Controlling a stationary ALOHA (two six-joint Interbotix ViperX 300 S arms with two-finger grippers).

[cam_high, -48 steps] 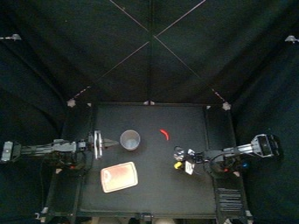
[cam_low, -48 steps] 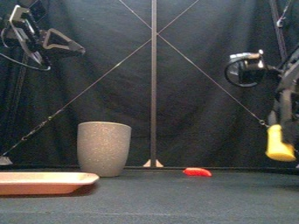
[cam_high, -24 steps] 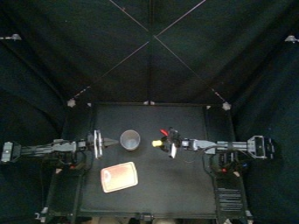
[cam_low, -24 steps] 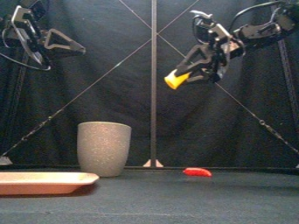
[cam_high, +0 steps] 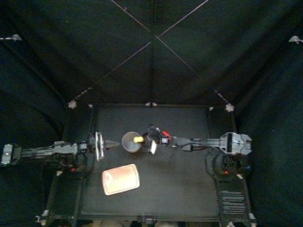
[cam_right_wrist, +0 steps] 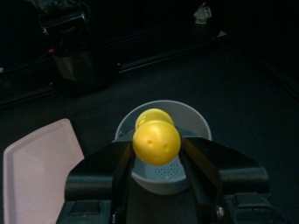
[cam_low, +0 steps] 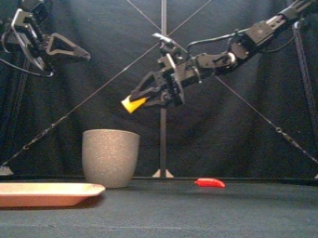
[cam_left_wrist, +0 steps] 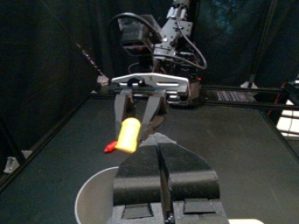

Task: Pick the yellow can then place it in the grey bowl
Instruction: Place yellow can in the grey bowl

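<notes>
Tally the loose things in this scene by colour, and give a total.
Yellow can: 1
Grey cup: 1
Pink tray: 1
Red toy: 1
Total: 4

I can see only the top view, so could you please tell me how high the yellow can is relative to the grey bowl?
Observer: In the front view, the yellow can hangs tilted, well above the grey bowl, over the rim nearer the right arm.
Operator: Is it firmly held?
Observer: The left wrist view shows the right gripper with its jaws clamped on the can's upper part.
Operator: And the left gripper?
Observer: Its jaws are shut and empty, raised high at the left.
</notes>
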